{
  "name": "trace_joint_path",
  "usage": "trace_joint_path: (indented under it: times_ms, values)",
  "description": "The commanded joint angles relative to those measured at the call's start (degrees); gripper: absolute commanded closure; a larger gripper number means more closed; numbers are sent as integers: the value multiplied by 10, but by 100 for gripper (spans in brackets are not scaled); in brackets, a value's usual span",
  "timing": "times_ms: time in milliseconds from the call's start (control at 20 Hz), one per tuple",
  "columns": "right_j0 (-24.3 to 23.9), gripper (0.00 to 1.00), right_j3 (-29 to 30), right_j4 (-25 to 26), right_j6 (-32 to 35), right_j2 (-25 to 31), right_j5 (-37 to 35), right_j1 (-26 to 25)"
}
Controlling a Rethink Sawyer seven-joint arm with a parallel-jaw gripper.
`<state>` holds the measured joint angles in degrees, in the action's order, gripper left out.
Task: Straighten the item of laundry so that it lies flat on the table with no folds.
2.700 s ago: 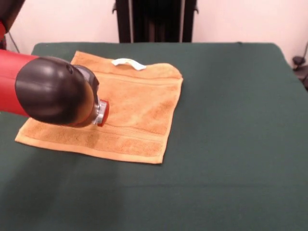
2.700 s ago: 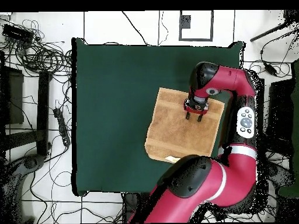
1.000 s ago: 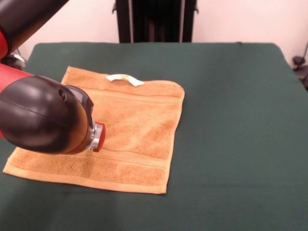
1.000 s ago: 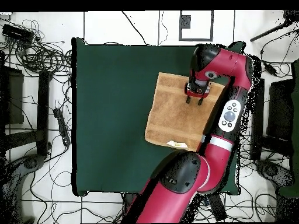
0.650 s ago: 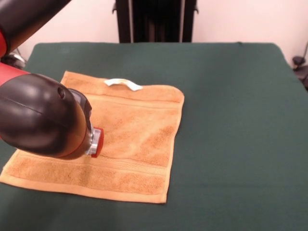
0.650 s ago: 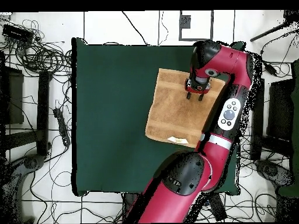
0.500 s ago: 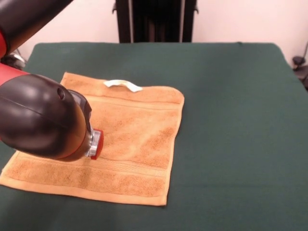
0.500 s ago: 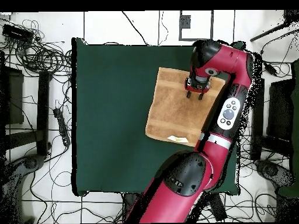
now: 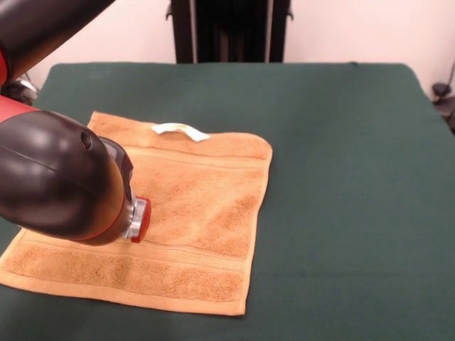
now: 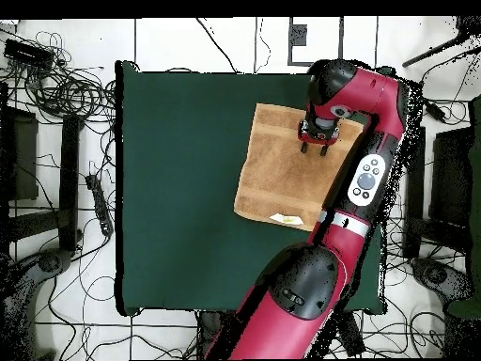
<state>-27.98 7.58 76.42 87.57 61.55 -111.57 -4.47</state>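
1. an orange-tan terry hand towel (image 9: 192,213) lies spread on the dark green worktop (image 9: 341,177), on the left half of the front view.
2. in the overhead view the hand towel (image 10: 277,169) sits near the worktop's (image 10: 178,188) top right corner, with its top edge close to the worktop's top edge.
3. the towel looks mostly flat; woven band stripes run across it near its far end and near its close end in the front view.
4. a small white tag (image 9: 180,131) sticks up in a loop at the towel's far edge in the front view; in the overhead view the tag (image 10: 287,219) shows at the towel's bottom edge.
5. the red and black arm (image 10: 362,179) reaches up along the towel's right side in the overhead view and bends over its upper right part.
6. the gripper (image 10: 314,148) points down over the towel's upper right area; two dark fingers (image 10: 304,147) show apart, with nothing seen between them. whether their tips touch the cloth cannot be told.
7. in the front view the arm's large black joint (image 9: 57,177) hides the towel's left part and the fingers; only a silver and red wrist ring (image 9: 138,219) shows above the cloth.
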Motion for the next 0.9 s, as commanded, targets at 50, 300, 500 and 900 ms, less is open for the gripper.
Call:
trace_joint_path:
  times_ms: [50,300,500,900]
  values:
    - [2,0,50,29,-153,72,164,-31]
    - [1,0,66,-1,-129,50,126,-23]
    - [-3,0,98,-57,-89,14,104,-9]
    - [-58,0,361,-272,109,-137,167,117]
